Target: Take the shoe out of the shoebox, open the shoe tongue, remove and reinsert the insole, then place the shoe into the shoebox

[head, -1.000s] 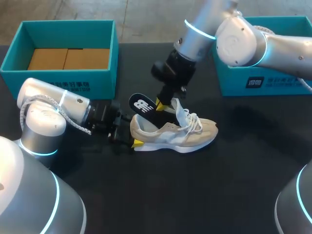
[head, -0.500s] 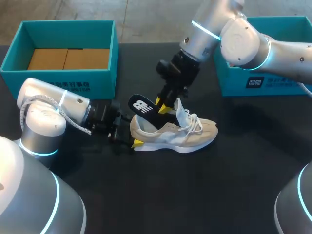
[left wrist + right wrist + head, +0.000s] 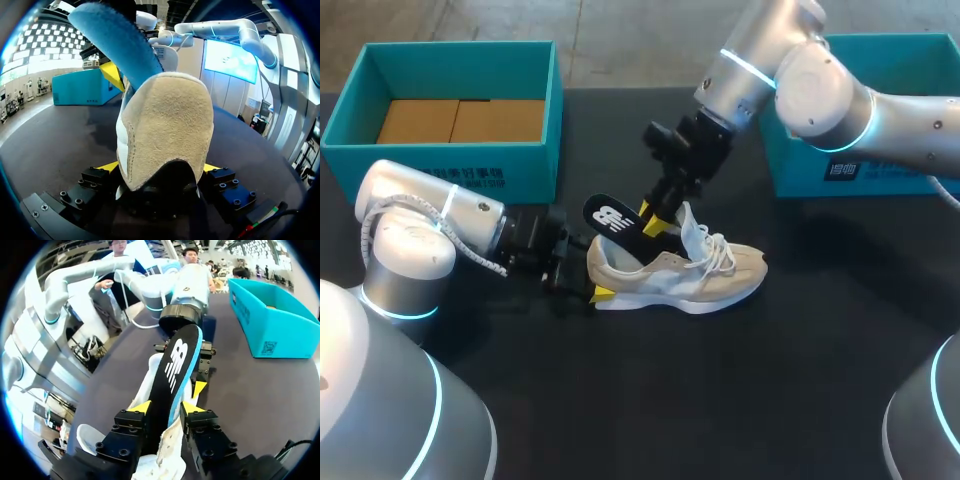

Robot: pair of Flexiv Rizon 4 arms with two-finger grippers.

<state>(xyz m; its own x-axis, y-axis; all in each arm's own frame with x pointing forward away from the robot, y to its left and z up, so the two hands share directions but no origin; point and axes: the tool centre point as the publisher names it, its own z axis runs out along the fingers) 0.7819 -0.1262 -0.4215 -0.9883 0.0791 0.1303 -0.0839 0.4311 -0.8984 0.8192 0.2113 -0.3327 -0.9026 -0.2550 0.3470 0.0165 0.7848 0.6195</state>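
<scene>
The shoe [image 3: 680, 275] stood on its sole on the dark table [image 3: 800, 380], between the teal box on the left [image 3: 535, 155] and the teal box on the right [image 3: 800, 170], touching neither, its toe toward the robot's right. The left gripper [image 3: 159, 172] lay low against the table with a yellow tip on each side of the heel, clamping the shoe there. That looked a sound hold, since the heel counter is probably the stiffest part of a soft suede-and-mesh upper. The right gripper [image 3: 166, 409] came down from above and pinched the insole [image 3: 617, 222] across its width, one finger on each edge. The insole's rear end stuck up and back over the heel collar, while its front was hidden inside the shoe. The insole appeared thin, light and bendy, black on top and blue beneath. It would likely buckle or fold if pushed from far back, so a grip close to the shoe's opening seemed wiser for feeding it in. The white tongue [image 3: 692, 228] stood raised beside the right gripper, limp and apt to flop back over the opening, and the laces [image 3: 720, 255] lay loose. The whole shoe seemed light enough to skid unless the heel was held.
</scene>
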